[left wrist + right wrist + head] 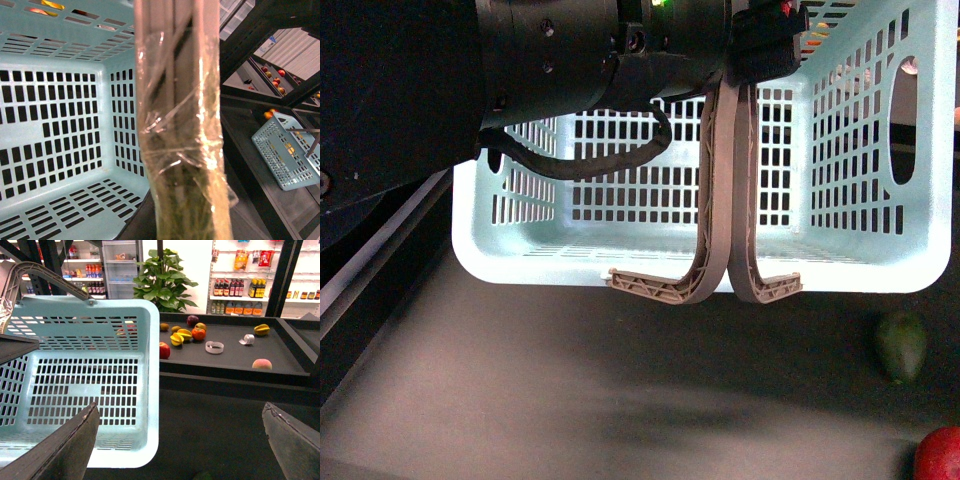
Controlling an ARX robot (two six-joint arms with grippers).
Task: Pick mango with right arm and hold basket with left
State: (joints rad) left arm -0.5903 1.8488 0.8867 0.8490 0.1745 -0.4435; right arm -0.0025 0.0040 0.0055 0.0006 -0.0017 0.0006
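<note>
The light-blue basket [840, 190] hangs tilted above the dark table. My left gripper [745, 70] is shut on its two grey-brown handles [725, 200], pressed together; in the left wrist view the handles [180, 125] are wrapped in clear film. My right gripper [180, 450] is open and empty beside the basket [85, 365], over bare table. The mango does not show clearly. A yellow-orange patch [52, 5] shows through the basket's slots, and I cannot tell what it is.
A dark green oval fruit [901, 345] and a red apple [940, 455] lie on the table to the right below the basket. A far table [230, 365] holds several fruits. Another blue basket [285, 155] stands on a far surface.
</note>
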